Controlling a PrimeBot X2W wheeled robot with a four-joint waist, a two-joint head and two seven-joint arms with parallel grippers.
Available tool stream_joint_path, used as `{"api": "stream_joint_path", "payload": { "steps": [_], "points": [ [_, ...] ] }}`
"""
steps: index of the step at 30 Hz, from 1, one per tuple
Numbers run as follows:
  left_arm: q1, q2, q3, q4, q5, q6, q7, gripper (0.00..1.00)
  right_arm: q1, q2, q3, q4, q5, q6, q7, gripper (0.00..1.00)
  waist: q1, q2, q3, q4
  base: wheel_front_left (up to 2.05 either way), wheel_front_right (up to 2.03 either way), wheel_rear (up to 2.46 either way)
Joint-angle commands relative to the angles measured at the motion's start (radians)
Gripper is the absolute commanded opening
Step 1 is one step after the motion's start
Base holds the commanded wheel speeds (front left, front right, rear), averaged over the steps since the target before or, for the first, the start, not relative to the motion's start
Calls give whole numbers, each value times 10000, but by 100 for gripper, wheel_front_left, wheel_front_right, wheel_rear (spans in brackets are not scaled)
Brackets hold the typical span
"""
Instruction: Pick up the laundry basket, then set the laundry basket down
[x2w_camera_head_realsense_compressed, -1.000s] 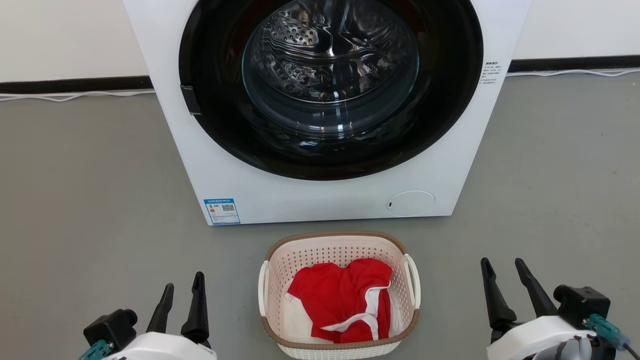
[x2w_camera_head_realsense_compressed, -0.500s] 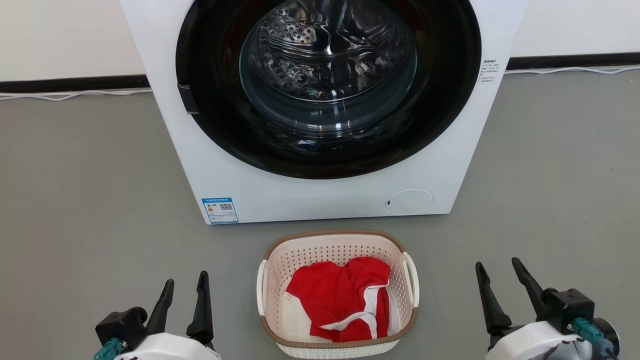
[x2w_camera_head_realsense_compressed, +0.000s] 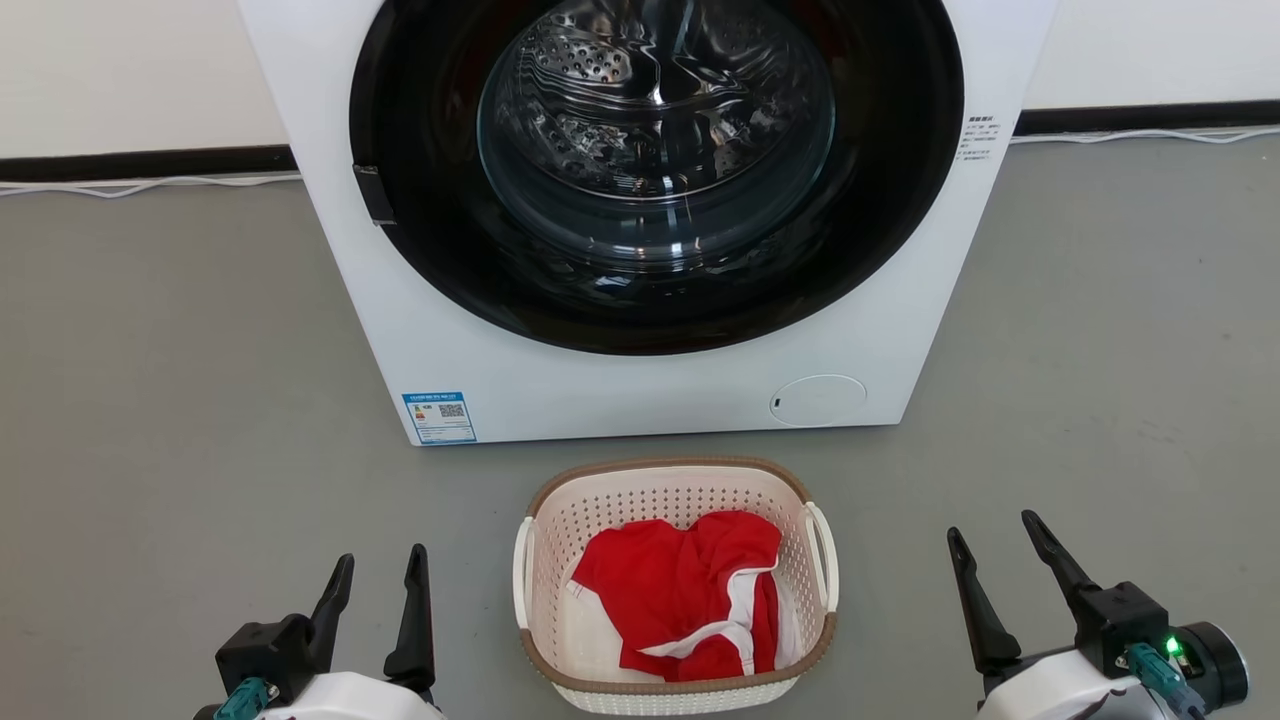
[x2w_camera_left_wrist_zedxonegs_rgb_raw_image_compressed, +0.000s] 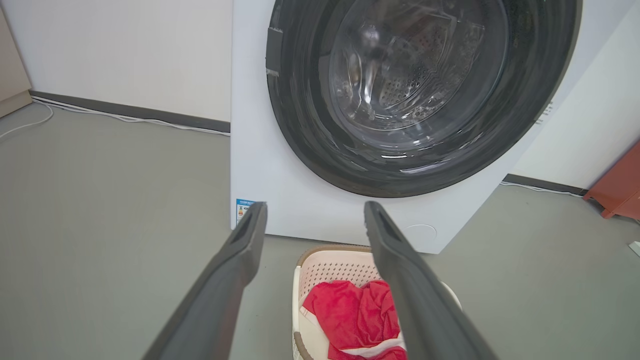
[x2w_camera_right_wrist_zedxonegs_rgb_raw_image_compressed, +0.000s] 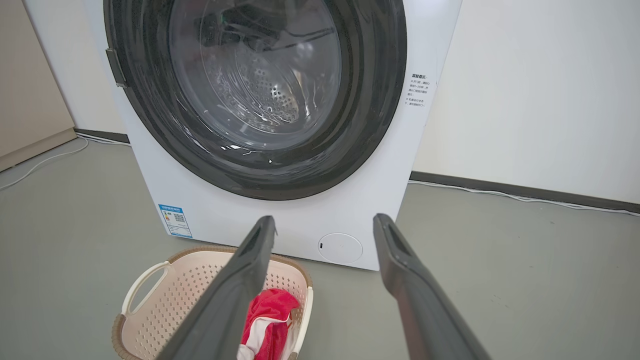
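While the laundry basket (x2w_camera_head_realsense_compressed: 650, 500) stands upright on the grey floor (x2w_camera_head_realsense_compressed: 180, 400) with its mouth facing up, we find it midway between our two grippers and just in front of the washing machine (x2w_camera_head_realsense_compressed: 620, 395). Its left loop handle (x2w_camera_head_realsense_compressed: 521, 572) and right loop handle (x2w_camera_head_realsense_compressed: 828, 555) face outward, each toward the gripper on that side. The handled sides look like the shorter ones, so the long axis seems to run from left to right, though foreshortening keeps us from being sure.

A red and white garment (x2w_camera_head_realsense_compressed: 680, 590) lies crumpled inside, below the brown rim (x2w_camera_head_realsense_compressed: 668, 464). A narrow strip of floor separates that far rim from the washer's front. On either side of the basket, open floor stretches back to the dark baseboard (x2w_camera_head_realsense_compressed: 150, 162), where a white cable (x2w_camera_head_realsense_compressed: 100, 186) runs along it.

Our left gripper (x2w_camera_head_realsense_compressed: 382, 556) sits near the left handle but apart from it, fingers spread wide, holding and touching nothing. Our right gripper (x2w_camera_head_realsense_compressed: 991, 525) stands off the right handle, likewise spread wide with nothing between its fingers.
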Motion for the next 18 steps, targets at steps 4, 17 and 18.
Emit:
{"api": "stream_joint_path", "payload": {
  "steps": [4,17,18],
  "points": [
    [-258,104,283,-215,60,98,-93,100,-332,-119,215,-199,13,65,-137,100,0,0,39,11,0,0,0],
    [-330,104,235,-201,9,105,-93,100,-448,-143,229,-191,42,65,-137,100,0,0,311,-35,0,0,0],
    [-370,104,217,-203,1,96,-93,100,-492,-142,249,-176,67,65,-137,100,0,0,402,-50,0,0,0]
  ]
}}
